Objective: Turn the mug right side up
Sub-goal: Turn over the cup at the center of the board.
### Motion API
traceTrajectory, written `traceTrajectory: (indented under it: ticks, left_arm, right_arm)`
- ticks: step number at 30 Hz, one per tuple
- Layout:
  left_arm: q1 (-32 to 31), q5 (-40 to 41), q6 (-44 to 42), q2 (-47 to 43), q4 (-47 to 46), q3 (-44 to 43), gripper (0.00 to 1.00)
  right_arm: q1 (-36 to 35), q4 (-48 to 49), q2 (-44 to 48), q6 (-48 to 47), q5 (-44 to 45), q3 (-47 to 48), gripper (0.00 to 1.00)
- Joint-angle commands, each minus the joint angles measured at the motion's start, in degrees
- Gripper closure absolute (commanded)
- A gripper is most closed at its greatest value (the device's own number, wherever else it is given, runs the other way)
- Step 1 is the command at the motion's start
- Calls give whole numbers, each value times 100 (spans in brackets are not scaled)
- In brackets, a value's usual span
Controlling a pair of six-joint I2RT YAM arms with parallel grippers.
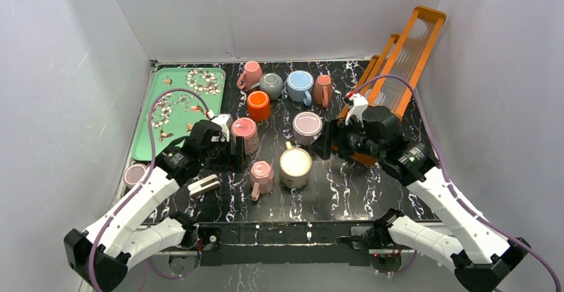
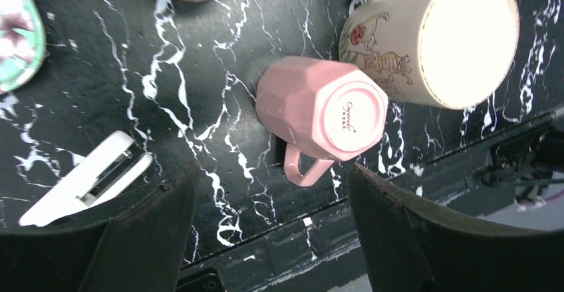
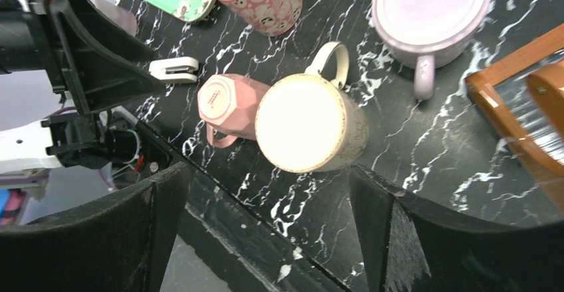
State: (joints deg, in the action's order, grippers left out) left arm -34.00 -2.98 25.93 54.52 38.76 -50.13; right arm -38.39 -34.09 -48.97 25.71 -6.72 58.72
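A pink faceted mug (image 1: 261, 174) (image 2: 326, 109) (image 3: 225, 102) stands upside down near the table's front, base up, with its handle toward the near edge. My left gripper (image 1: 234, 154) (image 2: 271, 172) hovers just to its left and above it. Its jaws are open with nothing between them, and the mug's handle lies just beyond the fingertips. My right gripper (image 1: 324, 144) (image 3: 267, 171) hangs open to the right. Below it a cream mug (image 1: 295, 165) (image 3: 309, 124) stands base up, just to the pink mug's right.
A patterned pink mug (image 1: 245, 134) and a lavender mug (image 1: 307, 127) stand behind. Several more mugs line the back, with an orange one (image 1: 259, 105). A green tray (image 1: 174, 109) lies left, an orange rack (image 1: 399, 66) right, and a white clip-like object (image 1: 203, 185) near the front edge.
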Motion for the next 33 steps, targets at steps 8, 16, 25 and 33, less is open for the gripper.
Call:
traceTrajectory:
  ticks: [8, 16, 25, 33]
  left_arm:
    - [-23, 1745, -130, -557, 733, -1034, 9]
    - [-21, 2229, -158, -1105, 961, -1529, 2]
    - [-20, 2447, -106, -1749, 1062, -1850, 2]
    - [-22, 2425, -172, -2138, 1107, -1919, 1]
  right_arm:
    - [-453, 1028, -373, 1740, -505, -325, 13]
    - [-2026, 1462, -1076, 2605, 689, -441, 15]
    - [-3064, 1346, -2072, 4421, 1812, -437, 25]
    - [-3619, 1360, -2961, 4800, 2460, -1, 29]
